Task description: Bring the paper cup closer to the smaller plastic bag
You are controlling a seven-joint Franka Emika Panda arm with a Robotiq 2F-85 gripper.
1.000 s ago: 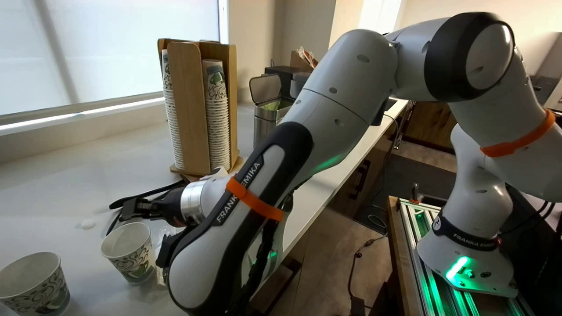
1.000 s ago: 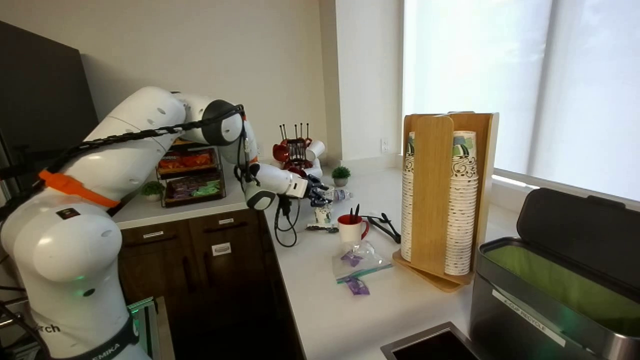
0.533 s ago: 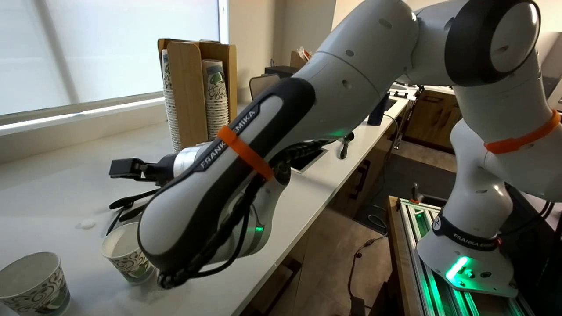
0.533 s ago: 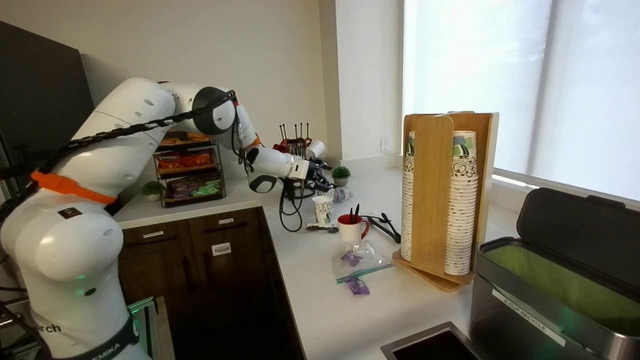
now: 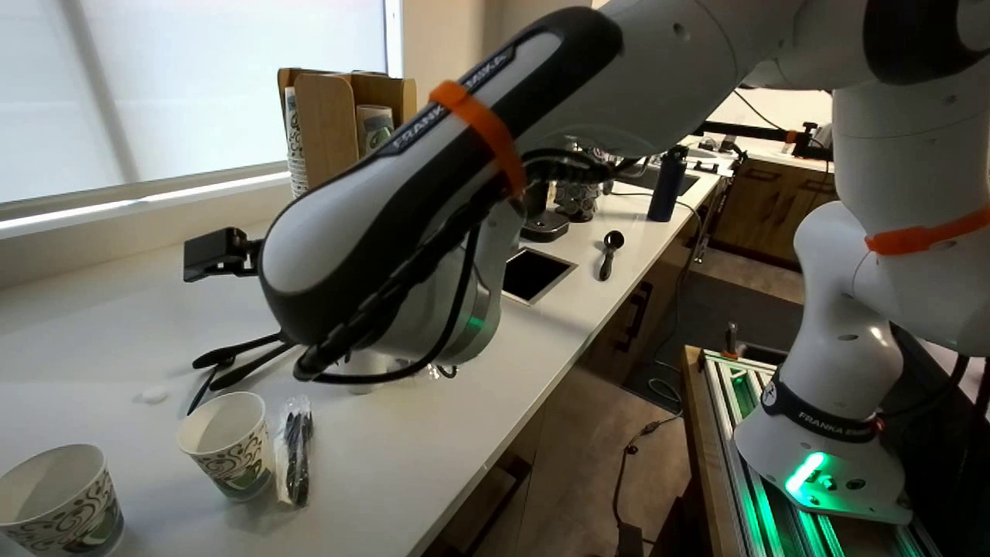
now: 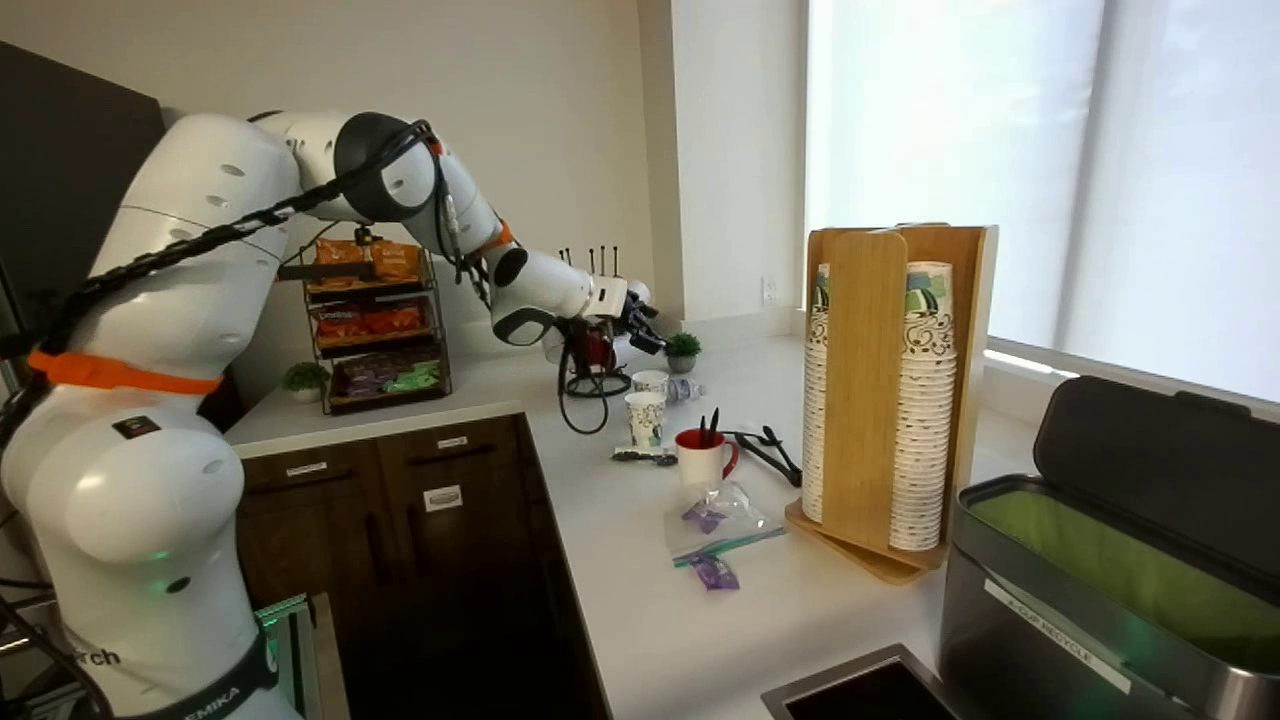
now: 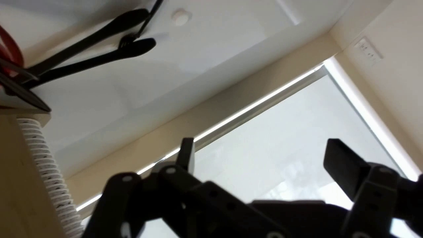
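A patterned paper cup (image 5: pixel 229 456) stands upright on the white counter, also in an exterior view (image 6: pixel 645 422). A small clear bag of black cutlery (image 5: pixel 295 456) lies close beside it, also in an exterior view (image 6: pixel 644 456); I cannot tell if they touch. A second paper cup (image 5: pixel 66 503) stands farther along, partly hidden in an exterior view (image 6: pixel 651 382). A larger zip bag with purple packets (image 6: pixel 735 522) lies beyond the mug. My gripper (image 7: pixel 259 153) (image 6: pixel 645 322) is open and empty in the wrist view, raised above the counter, clear of the cups.
A red-and-white mug (image 6: pixel 700 462) and black utensils (image 5: pixel 240 362) stand near the cups. A wooden cup holder (image 6: pixel 865 390) and an open bin (image 6: pixel 1080 610) are at the right. A bottle (image 6: pixel 684 389), plant (image 6: pixel 682 350) and dark rack (image 6: pixel 597 352) are behind.
My gripper has risen from beside the cup and moved up away from it. The cups have not visibly moved. The small cutlery bag now shows from behind the arm.
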